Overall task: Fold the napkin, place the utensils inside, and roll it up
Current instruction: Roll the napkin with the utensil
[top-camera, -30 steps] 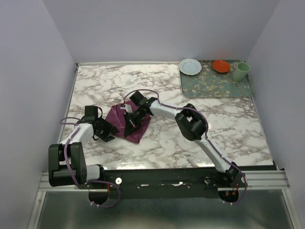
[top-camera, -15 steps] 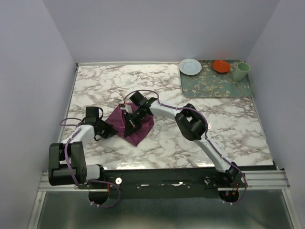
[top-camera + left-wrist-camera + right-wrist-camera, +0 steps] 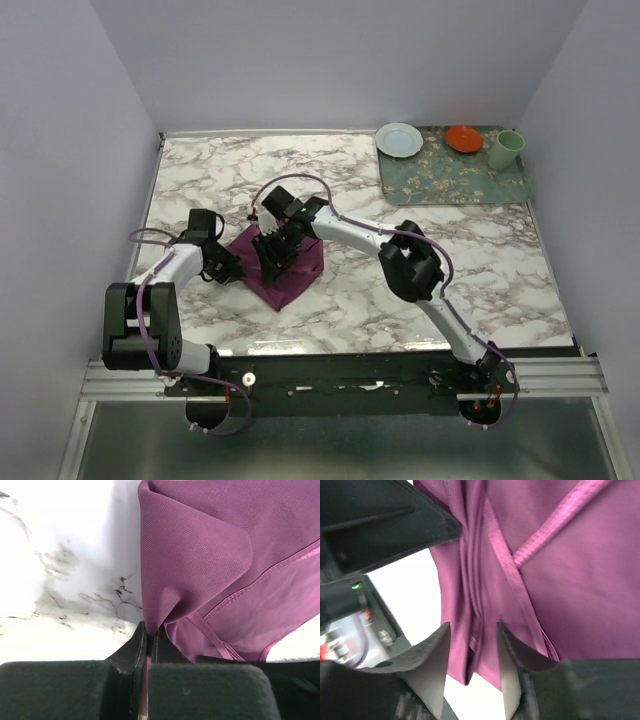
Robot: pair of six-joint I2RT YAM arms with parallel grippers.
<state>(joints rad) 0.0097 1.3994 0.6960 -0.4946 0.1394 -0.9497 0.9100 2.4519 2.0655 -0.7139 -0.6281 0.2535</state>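
The plum-purple napkin (image 3: 296, 281) lies bunched on the marble table (image 3: 470, 270) left of centre. My left gripper (image 3: 231, 268) sits at its left edge. In the left wrist view the left gripper (image 3: 149, 631) is shut on a pinched corner of the napkin (image 3: 200, 555). My right gripper (image 3: 272, 257) hovers over the cloth's middle. In the right wrist view the right gripper (image 3: 472, 652) stands open, with loose gathered folds of the napkin (image 3: 560, 580) hanging between its fingers (image 3: 436, 655). The utensils are out of view.
A green floral mat (image 3: 450, 175) lies at the back right. It carries a white plate (image 3: 399, 139), an orange dish (image 3: 464, 138) and a green cup (image 3: 506, 149). Both arms reach across the table's left half.
My left gripper moved in and shut on the napkin's left corner. My right gripper, shut on the cloth before, has opened over it. The napkin drew together and shifted slightly.
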